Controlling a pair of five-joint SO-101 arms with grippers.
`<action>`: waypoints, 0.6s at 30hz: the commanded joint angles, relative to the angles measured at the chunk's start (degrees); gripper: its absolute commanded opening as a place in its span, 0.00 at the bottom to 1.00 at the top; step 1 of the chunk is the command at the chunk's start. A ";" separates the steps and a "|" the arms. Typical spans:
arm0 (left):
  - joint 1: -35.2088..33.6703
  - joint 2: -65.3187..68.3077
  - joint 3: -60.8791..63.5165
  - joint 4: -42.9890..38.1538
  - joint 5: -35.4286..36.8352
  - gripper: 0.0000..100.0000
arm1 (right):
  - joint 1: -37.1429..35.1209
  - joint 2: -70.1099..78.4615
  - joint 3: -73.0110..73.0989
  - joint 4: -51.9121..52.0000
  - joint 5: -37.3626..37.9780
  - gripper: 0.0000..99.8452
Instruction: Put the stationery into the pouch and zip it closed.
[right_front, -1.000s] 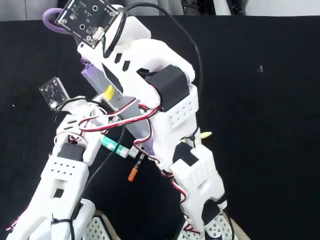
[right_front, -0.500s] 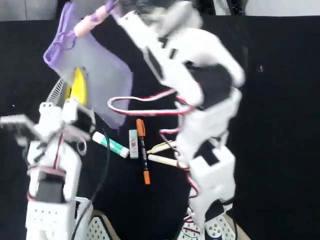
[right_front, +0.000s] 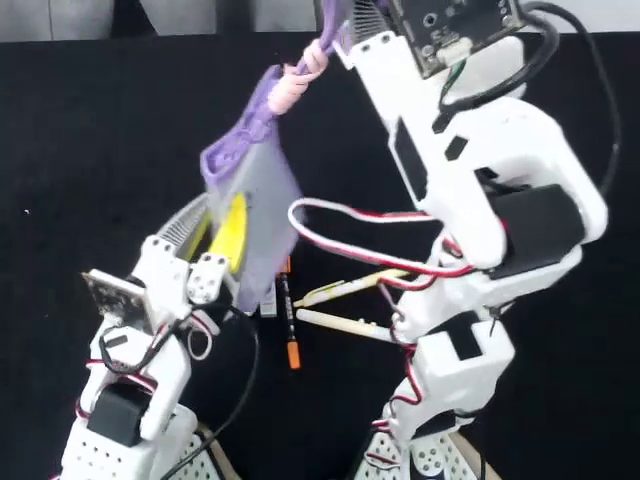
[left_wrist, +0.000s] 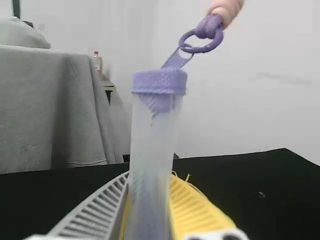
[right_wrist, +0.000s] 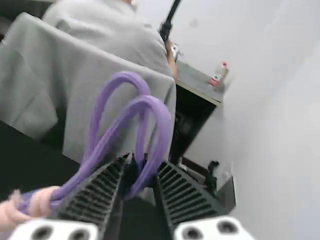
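The right end effector (right_front: 340, 15) is partly cut off by the high view's upper edge. The translucent lilac soft pouch (right_front: 255, 195) hanging below it hides part of the stationery lying on the black table (right_front: 120, 120). Just beyond the left end effector (right_front: 222, 205), an orange marker pen (right_front: 290, 325) and two cream-coloured pencils (right_front: 345, 290) show, while a small pale item at the pouch's lower edge is too covered to identify. I cannot tell whether the pouch's zip is open. Bare table spreads out to either side of both end effectors, and the pouch is held up between them. The right arm stands tall, its end effector clamped on the pouch's purple cord loop (right_wrist: 135, 115), with a pink knot (right_front: 300, 75) just below the grip. The left arm is folded low with its end effector tilted upward, its yellow finger (left_wrist: 195, 210) and grey ribbed finger (left_wrist: 95, 215) pinching the pouch's lower part between them.
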 joint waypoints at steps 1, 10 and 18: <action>-9.45 -0.70 2.68 -3.25 0.09 0.03 | 6.51 -1.98 -1.71 2.29 -0.53 0.01; -9.10 -0.88 3.03 -2.37 0.18 0.03 | 17.67 10.95 -1.98 -1.58 -5.45 0.01; -7.08 -0.88 2.86 -0.44 0.09 0.03 | 25.14 21.93 -1.98 -11.43 -10.20 0.01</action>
